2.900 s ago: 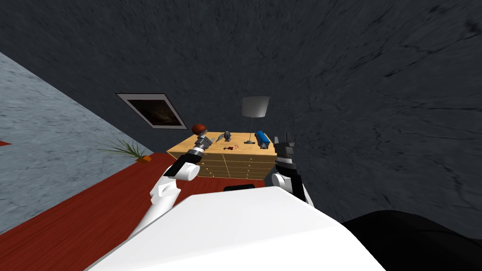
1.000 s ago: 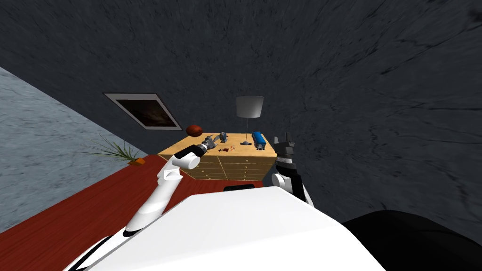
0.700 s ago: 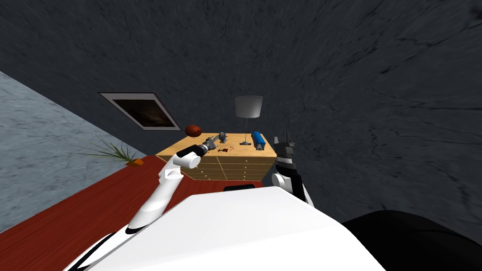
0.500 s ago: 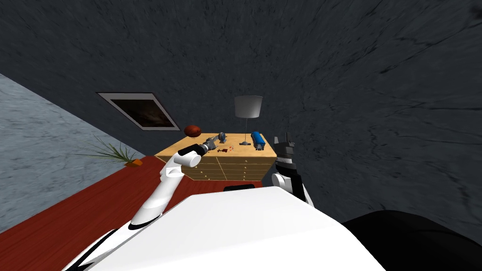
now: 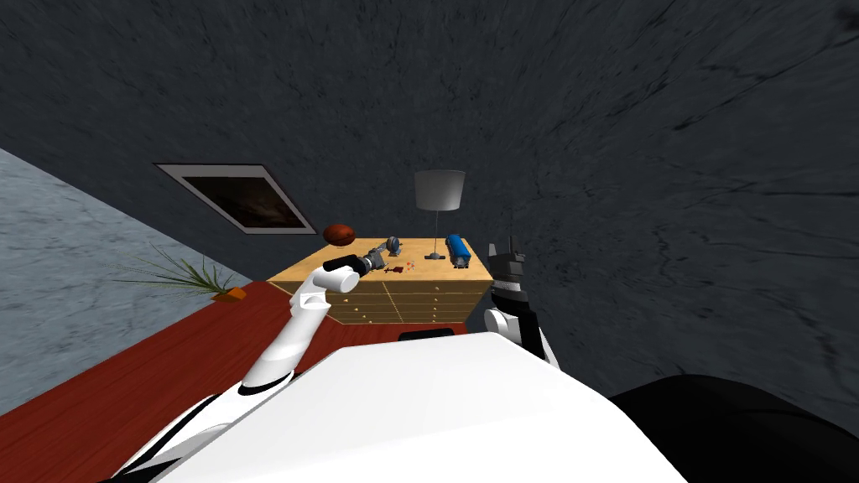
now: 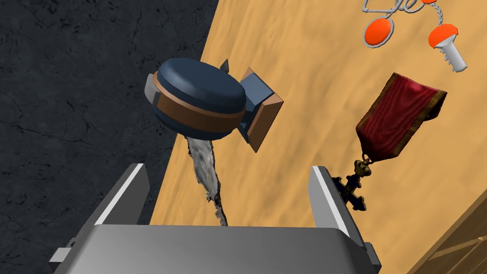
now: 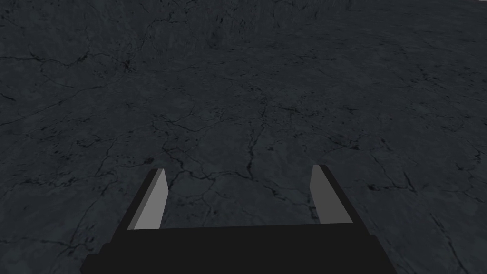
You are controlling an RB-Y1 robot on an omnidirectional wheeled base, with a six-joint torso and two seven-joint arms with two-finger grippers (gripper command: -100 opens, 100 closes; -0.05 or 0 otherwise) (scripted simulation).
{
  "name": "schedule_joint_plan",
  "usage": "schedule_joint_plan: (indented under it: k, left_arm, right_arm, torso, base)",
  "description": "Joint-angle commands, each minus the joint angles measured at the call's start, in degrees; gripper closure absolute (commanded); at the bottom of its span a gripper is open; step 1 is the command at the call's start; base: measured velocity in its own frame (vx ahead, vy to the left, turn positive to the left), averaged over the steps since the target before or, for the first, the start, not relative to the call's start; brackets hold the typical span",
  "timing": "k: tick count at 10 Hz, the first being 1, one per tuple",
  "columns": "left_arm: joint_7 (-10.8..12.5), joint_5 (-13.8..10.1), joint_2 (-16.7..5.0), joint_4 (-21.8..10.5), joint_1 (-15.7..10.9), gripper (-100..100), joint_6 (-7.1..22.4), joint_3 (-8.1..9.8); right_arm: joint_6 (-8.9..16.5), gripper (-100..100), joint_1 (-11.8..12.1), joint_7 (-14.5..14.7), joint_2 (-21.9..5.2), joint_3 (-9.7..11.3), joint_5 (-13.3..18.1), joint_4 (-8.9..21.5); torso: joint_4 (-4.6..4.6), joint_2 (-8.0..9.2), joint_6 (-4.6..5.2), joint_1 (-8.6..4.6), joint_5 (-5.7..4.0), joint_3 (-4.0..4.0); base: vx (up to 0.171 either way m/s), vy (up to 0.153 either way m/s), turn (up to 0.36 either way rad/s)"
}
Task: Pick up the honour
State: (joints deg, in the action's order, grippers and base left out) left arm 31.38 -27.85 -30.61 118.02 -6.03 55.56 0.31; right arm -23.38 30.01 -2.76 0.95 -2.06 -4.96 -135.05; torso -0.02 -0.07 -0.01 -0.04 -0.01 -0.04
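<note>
Held left gripper (image 6: 227, 167) over the dresser top (image 6: 295, 47), fingers spread for a straddle. Found medal (image 6: 394, 128) flat just outside one finger, probably needing a sideways shift. Held right gripper (image 7: 238, 167) raised, fingers apart, idle.

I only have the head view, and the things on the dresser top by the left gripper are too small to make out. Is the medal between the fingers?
Observer: No. In the left wrist view the left gripper is open. The medal lies on the dresser top just outside one finger, with its cross end partly behind that fingertip.
Operator: What's ahead of the gap, then?
Observer: A round blue and brown object, with a ragged grey strip trailing from it toward the gripper.
Operator: Anything near the ribbon?
Observer: Keys with orange heads, beyond the ribbon's far end and apart from it.
</note>
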Motion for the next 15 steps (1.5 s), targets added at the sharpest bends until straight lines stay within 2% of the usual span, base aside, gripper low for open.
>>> schedule_joint_plan:
  k: [1,2,3,5,10,12,15]
  left_arm:
    - [0.6,-0.4,-0.1,-0.6,-0.4,-100,2.9,0.06]
    - [0.6,-0.4,-0.1,-0.6,-0.4,-100,3.3,0.06]
    - [1.7,-0.7,-0.1,-2.1,-1.7,-100,5.3,0.01]
    - [1.7,-0.7,-0.1,-2.1,-1.7,-100,7.3,0.01]
    - [4.6,-1.5,0.4,-6.6,-5.4,-100,16.2,-0.11]
    - [4.6,-1.5,0.4,-6.6,-5.4,-100,18.6,-0.11]
    - [6.2,-1.8,1.0,-9.5,-7.6,-100,24.0,-0.19]
  right_arm:
    - [0.0,0,0.0,0.0,0.0,0.0,0.0,0.0]
    - [0.0,0,0.0,0.0,0.0,0.0,0.0,0.0]
    - [0.0,0,0.0,0.0,0.0,0.0,0.0,0.0]
    - [0.0,0,0.0,0.0,0.0,0.0,0.0,0.0]
    - [0.0,0,0.0,0.0,0.0,0.0,0.0,0.0]
    - [0.0,0,0.0,0.0,0.0,0.0,0.0,0.0]
    - [0.0,0,0.0,0.0,0.0,0.0,0.0,0.0]
  torso:
    - [0.0,0.0,0.0,0.0,0.0,0.0]
    - [0.0,0.0,-0.02,0.01,0.0,0.0]
    - [0.0,0.02,-0.02,0.03,0.01,0.01]
    - [0.0,0.0,-0.01,0.01,0.0,0.0]
    - [-0.01,-0.03,-0.02,0.02,0.0,-0.02]
    - [-0.01,-0.02,-0.03,0.04,0.01,-0.01]
    - [0.0,0.0,-0.03,0.03,0.01,0.0]
  base:
    - [0.02,-0.011,-0.04]
    - [0.01,-0.005,-0.001]
    - [0.016,-0.011,-0.048]
    - [0.015,-0.006,-0.026]
    - [0.024,-0.007,-0.056]
    - [0.017,-0.003,-0.016]
    - [0.022,-0.004,-0.056]
